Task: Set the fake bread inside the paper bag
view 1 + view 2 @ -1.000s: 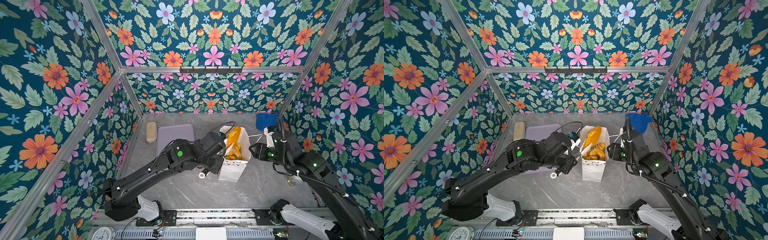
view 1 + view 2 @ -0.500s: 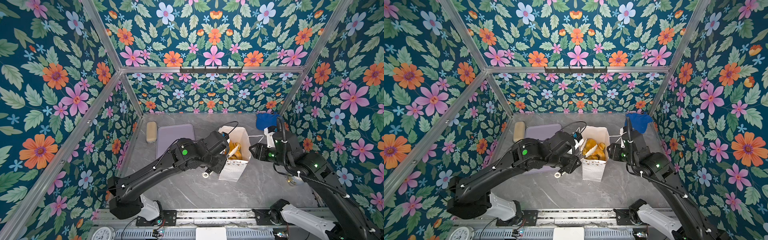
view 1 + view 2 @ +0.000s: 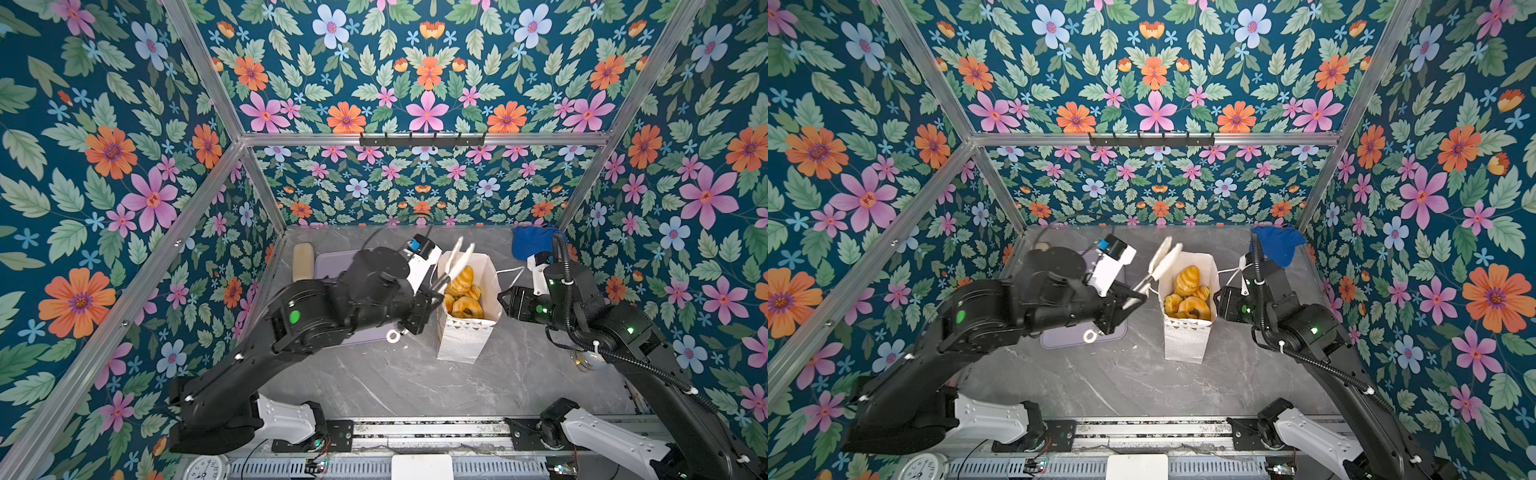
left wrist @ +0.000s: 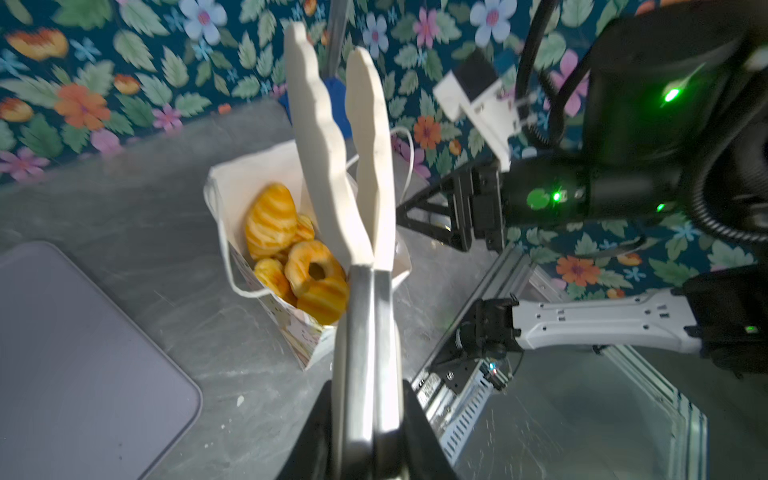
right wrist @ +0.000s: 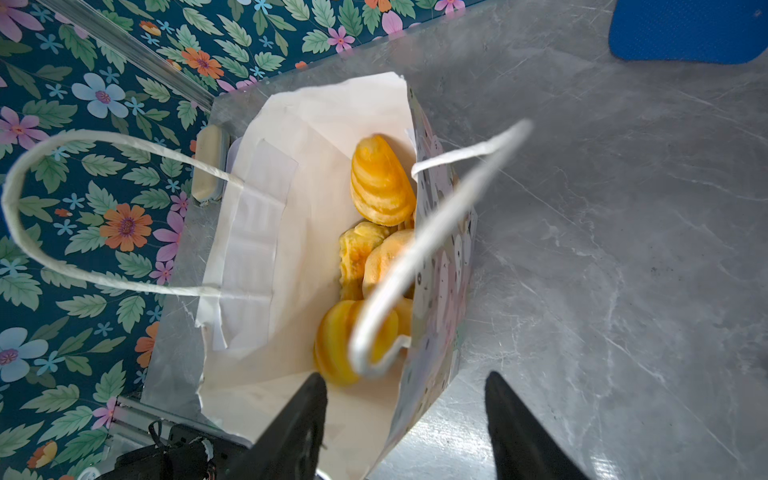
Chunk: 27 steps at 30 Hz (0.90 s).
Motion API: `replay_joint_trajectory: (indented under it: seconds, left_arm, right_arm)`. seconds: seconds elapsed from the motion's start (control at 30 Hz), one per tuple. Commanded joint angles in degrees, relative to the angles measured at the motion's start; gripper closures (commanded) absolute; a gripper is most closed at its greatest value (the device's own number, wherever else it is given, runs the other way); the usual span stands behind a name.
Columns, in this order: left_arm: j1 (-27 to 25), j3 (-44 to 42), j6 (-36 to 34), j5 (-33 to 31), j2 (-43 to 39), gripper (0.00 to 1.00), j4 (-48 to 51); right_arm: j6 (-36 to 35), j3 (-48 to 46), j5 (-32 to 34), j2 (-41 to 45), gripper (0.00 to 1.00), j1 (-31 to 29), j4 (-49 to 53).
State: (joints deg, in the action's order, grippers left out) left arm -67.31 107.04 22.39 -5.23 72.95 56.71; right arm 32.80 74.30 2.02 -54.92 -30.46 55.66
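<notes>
Fake bread inside paper bag

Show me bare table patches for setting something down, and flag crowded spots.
Free: the grey marble table in front of the white printed paper bag, up to the front rail; also the strip behind it. Crowded: beside the bag, flanked by the left gripper and right gripper.
</notes>
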Motion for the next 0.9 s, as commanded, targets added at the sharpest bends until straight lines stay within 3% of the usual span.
replay_joint_trajectory:
  seconds: [0.0, 0.07, 0.2, 0.3, 0.6, 0.87]
  left_arm:
    - [1.82, -2.44, -0.86, -13.12, -3.13, 0.74, -6.99]
    - [5.41, -4.72, -0.09, -16.21, -3.89, 0.74, -7.03]
    - [21.89, -12.88, 1.5, -4.0, -3.49, 0.81, -9.55]
    - [27.21, -20.01, 1.18, 1.15, -1.46, 0.82, -13.78]
    - [30.31, -26.75, 3.04, 7.21, 14.86, 0.83, -24.6]
    - [31.2, -23.15, 5.16, 10.47, 32.57, 0.84, -34.11]
  right_arm:
    - [0.69, 0.94, -0.04, -0.09, 0.39, -0.03, 0.1]
    - [0.65, 1.06, -0.09, -0.1, 0.39, 0.0, 0.13]
    - [0.69, 1.11, -0.19, -0.02, 0.39, -0.04, 0.24]
    - [0.69, 0.87, -0.2, 0.12, 0.39, -0.04, 0.36]
    - [0.51, 0.65, 0.34, 0.51, 0.39, -0.04, 0.87]
    - [0.51, 0.12, 0.25, 0.42, 0.39, -0.02, 0.82]
